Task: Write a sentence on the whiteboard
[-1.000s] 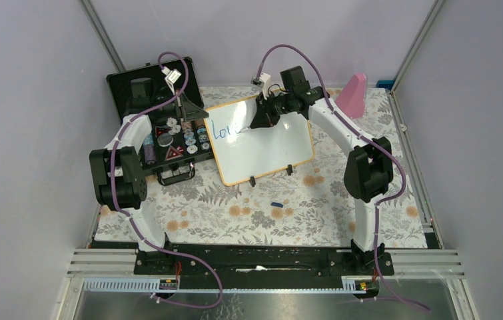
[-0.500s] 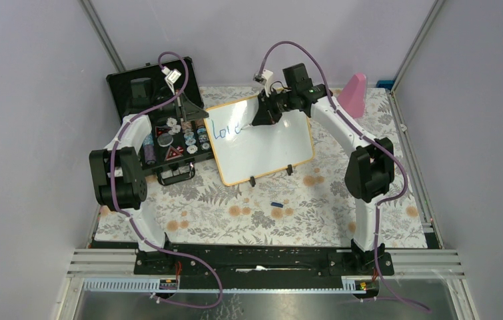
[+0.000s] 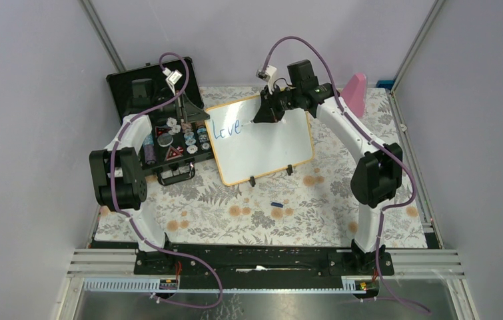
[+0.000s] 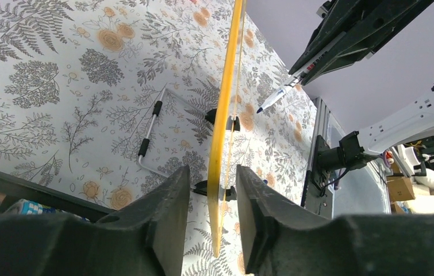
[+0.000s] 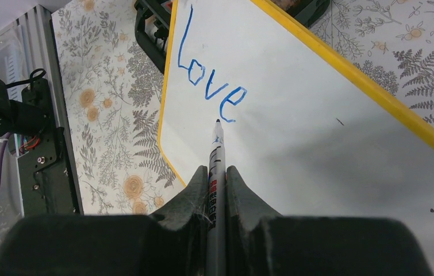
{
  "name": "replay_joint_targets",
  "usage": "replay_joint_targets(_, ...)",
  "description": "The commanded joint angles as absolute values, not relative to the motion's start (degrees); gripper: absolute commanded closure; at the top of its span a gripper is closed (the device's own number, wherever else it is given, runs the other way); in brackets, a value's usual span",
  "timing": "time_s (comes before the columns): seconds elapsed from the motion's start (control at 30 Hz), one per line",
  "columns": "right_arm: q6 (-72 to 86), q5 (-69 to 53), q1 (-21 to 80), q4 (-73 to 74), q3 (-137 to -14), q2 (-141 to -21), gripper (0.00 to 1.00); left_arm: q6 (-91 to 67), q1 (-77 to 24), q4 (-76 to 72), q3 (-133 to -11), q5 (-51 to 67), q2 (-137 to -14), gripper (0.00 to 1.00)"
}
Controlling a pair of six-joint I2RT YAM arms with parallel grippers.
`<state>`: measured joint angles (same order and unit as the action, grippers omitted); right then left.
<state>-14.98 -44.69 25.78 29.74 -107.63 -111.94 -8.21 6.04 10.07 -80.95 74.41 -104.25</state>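
- Where the floral-patterned bench [image 3: 222,207] reached its far left corner, an open black case [image 3: 143,85] lay with chips and small pieces in its tray.
- Just right of the case, the left hand [image 4: 211,172] straddled the left edge of the whiteboard [image 3: 262,150]. One finger stood on each side of the yellow rim, and a sliver of gap showed on both sides, so the hand was unclenched rather than pinching.
- The whiteboard stood at the far middle of the bench, between the two arms. It was propped at a tilt on its two black feet, its left rim close to the case.
- Of the sentence [image 5: 214,86], only the blue word "Love" stood on the board, near the upper left corner.
- The right hand [image 5: 217,172] was clenched on a marker [image 5: 217,149]. The marker's tip sat just beside the foot of the "e"; whether it touched the surface could not be told.
- A small blue piece [image 3: 276,204] lay on the bench in front of the board, apart from it.
- A pink object [image 3: 353,93] stood at the far right, behind the right arm.
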Motion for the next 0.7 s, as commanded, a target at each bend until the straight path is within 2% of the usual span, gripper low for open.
replay_joint_targets(0.0, -14.8, -46.0, 25.3, 29.5, -106.9, -108.8, 1.0, -5.4, 5.9, 11.6, -80.2, 74.2, -99.9, 0.59)
replay_joint_targets(0.23, -14.5, -46.8, 23.8, 29.4, -106.5, -108.5, 1.0, -3.6, 5.8, 12.8, -78.1, 73.3, -98.3, 0.51)
replay_joint_targets(0.67, -14.7, -46.2, 22.7, 27.8, -107.4, -110.5, 1.0, -2.0, 5.9, 14.4, -77.1, 73.6, -98.7, 0.49)
